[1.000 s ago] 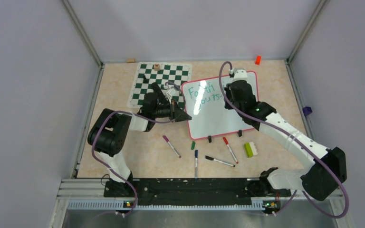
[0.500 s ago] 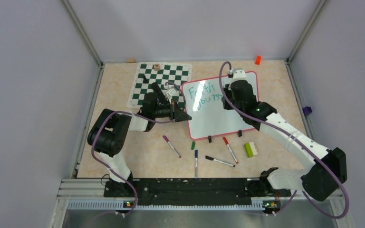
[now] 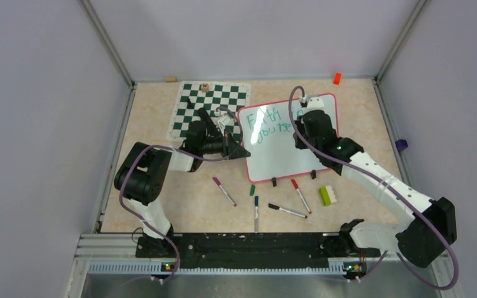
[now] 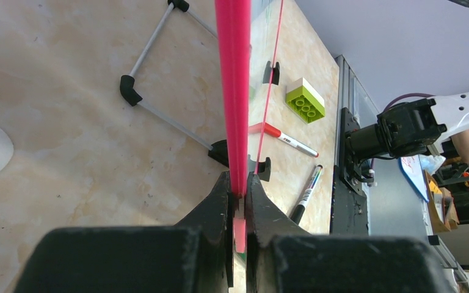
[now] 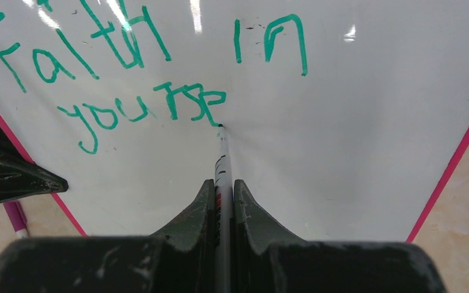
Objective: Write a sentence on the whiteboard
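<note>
Whiteboard (image 3: 284,158) stands tilted on the bench (image 3: 161,208), right of the middle and just beside the green-and-white chess mat (image 3: 214,102), its two black feet (image 3: 274,182) at its near edge. Left fingers (image 4: 217,207) are clenched on the board's pink frame (image 4: 233,91) at its left edge; the left wrist view shows the frame running edge-on up from between them, with a wire stand (image 4: 159,113) behind the board. Right fingers (image 5: 198,207) are clamped on a marker (image 5: 223,165) over the right half of the board, and its tip touches the white surface just after the last letter written. So far the sentence (image 5: 174,101) reads "faith in" on the top line and "yourse" on the line below, in teal-green strokes, and the lower part of the board is bare. Near the feet, loose on the bench, lie a purple-capped pen (image 3: 224,191), a blue-capped pen (image 3: 256,211), a black pen (image 3: 287,211) and a red-capped pen (image 3: 300,196). A lime-green brick (image 3: 327,195) sits to the right of them, apart from the board
</note>
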Controlling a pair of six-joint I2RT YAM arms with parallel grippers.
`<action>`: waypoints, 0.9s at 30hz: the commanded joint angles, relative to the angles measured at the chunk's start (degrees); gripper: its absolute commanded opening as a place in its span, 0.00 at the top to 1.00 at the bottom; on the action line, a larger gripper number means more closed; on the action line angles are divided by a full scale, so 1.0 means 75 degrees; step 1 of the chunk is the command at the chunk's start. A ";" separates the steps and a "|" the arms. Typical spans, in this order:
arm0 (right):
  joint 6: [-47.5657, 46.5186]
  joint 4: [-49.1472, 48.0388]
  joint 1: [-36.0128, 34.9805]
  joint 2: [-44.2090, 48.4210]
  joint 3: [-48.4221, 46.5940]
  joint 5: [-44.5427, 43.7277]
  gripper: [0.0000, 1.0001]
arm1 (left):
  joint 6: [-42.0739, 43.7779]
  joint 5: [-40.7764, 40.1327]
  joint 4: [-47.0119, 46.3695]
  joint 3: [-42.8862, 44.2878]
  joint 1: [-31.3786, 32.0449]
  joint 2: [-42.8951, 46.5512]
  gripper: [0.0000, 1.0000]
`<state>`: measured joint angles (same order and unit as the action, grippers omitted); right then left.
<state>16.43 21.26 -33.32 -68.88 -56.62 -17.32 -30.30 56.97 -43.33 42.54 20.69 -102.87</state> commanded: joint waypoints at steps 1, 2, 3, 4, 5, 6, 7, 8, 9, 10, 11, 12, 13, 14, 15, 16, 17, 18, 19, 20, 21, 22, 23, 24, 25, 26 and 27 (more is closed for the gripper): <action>0.0096 0.0269 0.0106 -0.0048 -0.0040 -0.0953 1.00 | 0.0267 0.0206 0.0387 0.0000 0.0051 0.0157 1.00; 0.0113 0.0270 0.0114 -0.0079 -0.0079 -0.1069 1.00 | 0.0270 0.0207 0.0387 0.0005 0.0051 0.0163 1.00; 0.0145 0.0268 0.0108 -0.0111 -0.0125 -0.1133 1.00 | 0.0270 0.0203 0.0393 0.0000 0.0045 0.0152 1.00; 0.0157 0.0268 0.0113 -0.0141 -0.0180 -0.1175 1.00 | 0.0276 0.0202 0.0401 -0.0001 0.0044 0.0155 1.00; 0.0191 0.0265 0.0106 -0.0144 -0.0215 -0.1198 1.00 | 0.0280 0.0208 0.0400 -0.0001 0.0053 0.0151 1.00; 0.0196 0.0271 0.0108 -0.0138 -0.0252 -0.1149 1.00 | 0.0279 0.0209 0.0399 0.0001 0.0044 0.0157 1.00; 0.0163 0.0255 0.0107 -0.0109 -0.0280 -0.0995 1.00 | 0.0279 0.0219 0.0399 0.0005 0.0044 0.0150 1.00; 0.0108 0.0212 0.0107 -0.0044 -0.0288 -0.0840 1.00 | 0.0279 0.0211 0.0399 0.0000 0.0043 0.0155 1.00; 0.0086 0.0178 0.0107 0.0046 -0.0296 -0.0735 1.00 | 0.0279 0.0202 0.0400 -0.0001 0.0047 0.0167 1.00; 0.0068 0.0142 0.0108 0.0151 -0.0293 -0.0667 1.00 | 0.0279 0.0206 0.0405 -0.0001 0.0050 0.0164 1.00; 0.0036 0.0093 0.0107 0.0262 -0.0298 -0.0635 1.00 | 0.0282 0.0208 0.0399 -0.0001 0.0054 0.0157 1.00; -0.0005 0.0060 0.0104 0.0358 -0.0306 -0.0637 1.00 | 0.0279 0.0217 0.0400 0.0005 0.0048 0.0156 1.00; -0.0036 0.0031 0.0112 0.0440 -0.0314 -0.0672 1.00 | 0.0282 0.0220 0.0399 0.0001 0.0049 0.0157 1.00; -0.0064 0.0009 0.0109 0.0501 -0.0363 -0.0715 1.00 | 0.0279 0.0217 0.0399 0.0005 0.0045 0.0154 1.00; -0.0082 0.0001 0.0109 0.0490 -0.0408 -0.0755 1.00 | 0.0279 0.0220 0.0399 0.0006 0.0050 0.0147 1.00; -0.0115 -0.0001 0.0107 0.0475 -0.0463 -0.0795 1.00 | 0.0279 0.0216 0.0399 0.0000 0.0048 0.0157 1.00; -0.0119 -0.0004 0.0105 0.0426 -0.0513 -0.0840 1.00 | 0.0279 0.0218 0.0402 0.0010 0.0046 0.0157 1.00; -0.0122 0.0000 0.0107 0.0370 -0.0556 -0.0867 1.00 | 0.0279 0.0211 0.0408 0.0001 0.0052 0.0154 1.00; -0.0120 -0.0009 0.0107 0.0309 -0.0608 -0.0882 1.00 | 0.0273 0.0218 0.0400 -0.0001 0.0044 0.0144 1.00; -0.0117 -0.0032 0.0113 0.0258 -0.0644 -0.0914 1.00 | 0.0279 0.0220 0.0399 0.0010 0.0053 0.0151 1.00; -0.0112 -0.0048 0.0111 0.0195 -0.0667 -0.0944 1.00 | 0.0273 0.0220 0.0399 0.0001 0.0053 0.0145 1.00; -0.0108 -0.0089 0.0118 0.0142 -0.0693 -0.0962 1.00 | 0.0269 0.0220 0.0406 -0.0001 0.0051 0.0147 1.00; -0.0113 -0.0114 0.0118 0.0078 -0.0709 -0.0953 1.00 | 0.0267 0.0220 0.0405 -0.0001 0.0054 0.0149 1.00; -0.0107 -0.0146 0.0119 0.0035 -0.0747 -0.0942 1.00 | 0.0267 0.0220 0.0399 0.0001 0.0048 0.0146 1.00; -0.0104 -0.0175 0.0119 -0.0001 -0.0768 -0.0928 1.00 | 0.0267 0.0213 0.0402 -0.0001 0.0049 0.0140 1.00; -0.0101 -0.0221 0.0127 -0.0057 -0.0778 -0.0916 1.00 | 0.0257 0.0218 0.0399 0.0004 0.0043 0.0151 1.00; -0.0108 -0.0277 0.0133 -0.0093 -0.0798 -0.0900 1.00 | 0.0256 0.0226 0.0399 0.0010 0.0048 0.0146 1.00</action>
<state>16.12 21.85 -33.19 -68.20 -59.48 -23.05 -29.80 57.23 -43.33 42.54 20.73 -102.72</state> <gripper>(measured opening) 0.090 0.056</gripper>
